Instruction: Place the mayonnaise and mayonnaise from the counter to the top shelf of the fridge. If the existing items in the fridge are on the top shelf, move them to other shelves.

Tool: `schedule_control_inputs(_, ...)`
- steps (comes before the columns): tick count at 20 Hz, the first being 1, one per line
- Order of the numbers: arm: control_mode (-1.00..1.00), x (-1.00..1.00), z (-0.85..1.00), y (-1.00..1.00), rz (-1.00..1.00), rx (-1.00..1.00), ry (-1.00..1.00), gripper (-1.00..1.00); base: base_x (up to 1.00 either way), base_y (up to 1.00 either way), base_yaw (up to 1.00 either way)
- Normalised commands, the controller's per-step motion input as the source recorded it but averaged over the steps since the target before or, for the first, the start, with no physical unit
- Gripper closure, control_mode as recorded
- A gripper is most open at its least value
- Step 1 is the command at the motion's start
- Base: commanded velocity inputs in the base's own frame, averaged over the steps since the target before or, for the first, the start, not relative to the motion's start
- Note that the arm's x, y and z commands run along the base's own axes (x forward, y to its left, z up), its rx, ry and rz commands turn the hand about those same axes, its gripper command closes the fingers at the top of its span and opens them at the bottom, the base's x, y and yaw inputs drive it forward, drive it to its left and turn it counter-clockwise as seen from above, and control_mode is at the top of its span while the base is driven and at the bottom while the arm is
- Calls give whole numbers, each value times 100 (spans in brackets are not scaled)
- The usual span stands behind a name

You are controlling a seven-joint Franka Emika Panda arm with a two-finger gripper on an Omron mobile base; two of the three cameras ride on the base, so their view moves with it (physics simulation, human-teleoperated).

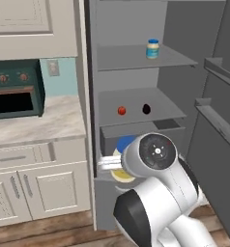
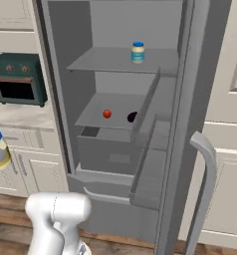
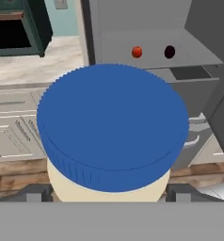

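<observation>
Right up against the hand camera: blue-lidded mayonnaise jar (image 3: 111, 129), clamped between the gripper (image 3: 108, 192) fingers, seen at 6 o'clock either side of its cream body. Past that, open fridge (image 1: 136, 29) with red-orange fruit (image 1: 122, 110) and dark purple one (image 1: 146, 109) side by side on the middle shelf. Farthest up, grey inner wall of the fridge, toward 1 o'clock.

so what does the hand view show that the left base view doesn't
Hand view alone: the held mayonnaise jar close up, blue lid whole, a dark fingertip on each side. Left base view alone: the second mayonnaise jar on the top shelf. Both: the red-orange fruit and dark purple fruit on the lower shelf, plus the toaster oven.
</observation>
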Motion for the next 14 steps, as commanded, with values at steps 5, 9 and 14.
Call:
schedule_control_inputs(5,100,0,0,0,0,0,0,100,42,-47,-1)
schedule_control_inputs(9,100,0,0,0,0,0,0,100,49,-32,-1)
schedule_control_inputs(14,100,0,0,0,0,0,0,100,62,-15,0)
